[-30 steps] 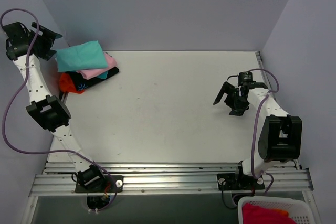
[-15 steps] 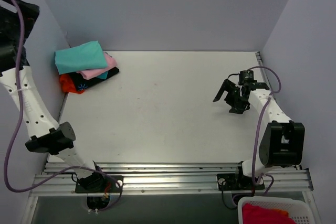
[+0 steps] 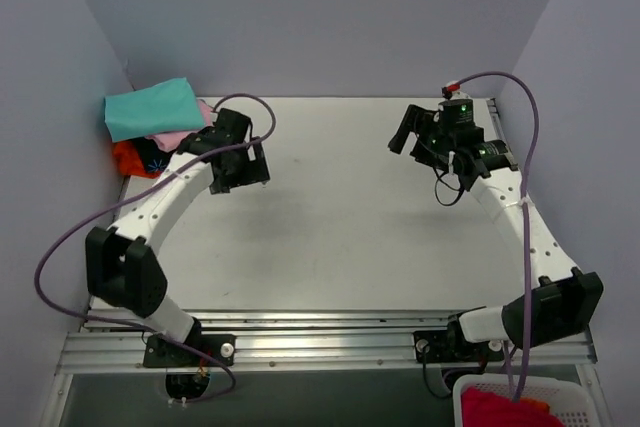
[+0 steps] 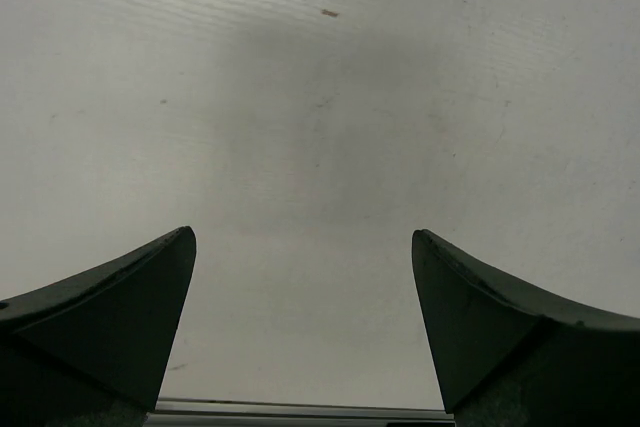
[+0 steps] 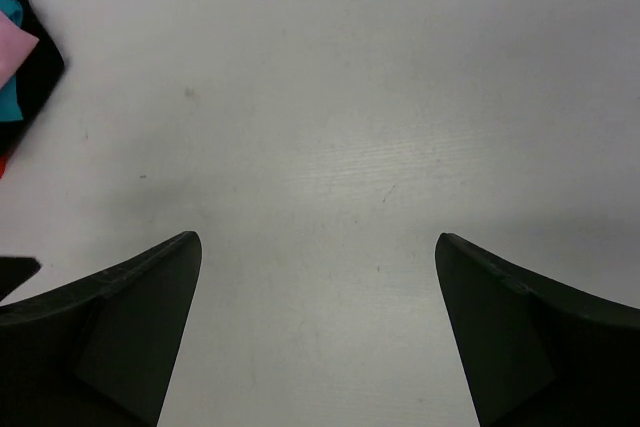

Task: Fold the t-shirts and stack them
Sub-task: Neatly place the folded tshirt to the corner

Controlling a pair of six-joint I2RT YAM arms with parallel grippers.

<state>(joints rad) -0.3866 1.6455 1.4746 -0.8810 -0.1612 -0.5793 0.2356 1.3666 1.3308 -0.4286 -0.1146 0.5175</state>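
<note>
The t-shirts lie folded in a stack at the table's far left corner. The teal one is on top, with the pale pink, the black with light-blue print and the orange-red under it. My left gripper is just right of the stack, over bare table, open and empty. My right gripper is at the far right, open and empty. The right wrist view catches the stack's edge, the black shirt with pink on it.
A white basket with red cloth in it stands off the table at the near right. Metal rails run along the near edge. Grey walls close in the left, far and right sides.
My left arm has swung from up by the left wall down to the table beside the stack. My right gripper has moved toward the far edge. The stack has not moved.
</note>
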